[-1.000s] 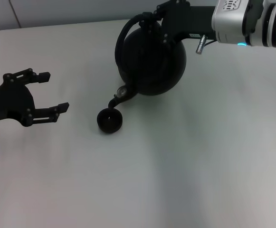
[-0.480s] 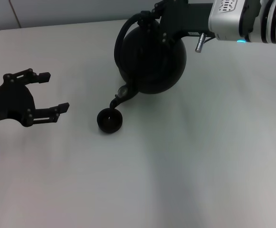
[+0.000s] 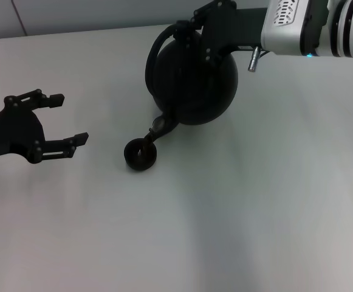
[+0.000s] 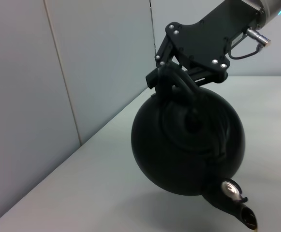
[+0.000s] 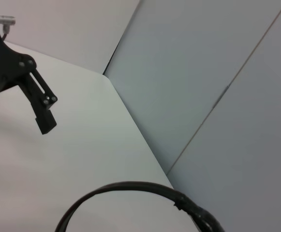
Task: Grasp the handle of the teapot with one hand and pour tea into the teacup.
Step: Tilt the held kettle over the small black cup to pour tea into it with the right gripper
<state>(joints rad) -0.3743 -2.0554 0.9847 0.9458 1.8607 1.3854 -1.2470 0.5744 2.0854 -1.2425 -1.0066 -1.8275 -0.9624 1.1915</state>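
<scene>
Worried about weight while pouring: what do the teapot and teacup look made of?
Teapot: matte black, faint sheen, perhaps cast iron or dark ceramic. Teacup: same dull black, likely matching. Right gripper holds the handle.

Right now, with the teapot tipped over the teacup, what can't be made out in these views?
- Any tea inside the teacup: head view, dark interior, spout tip overlapping the rim.
- Teacup: outside both wrist views.
- Right pincer contact on the handle: black on black.
- Area below teapot spout tip: cut by left wrist view's edge.

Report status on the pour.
Right gripper shut on handle, teapot tipped, spout over teacup. Left gripper open, parked aside. Nothing blocking.
</scene>
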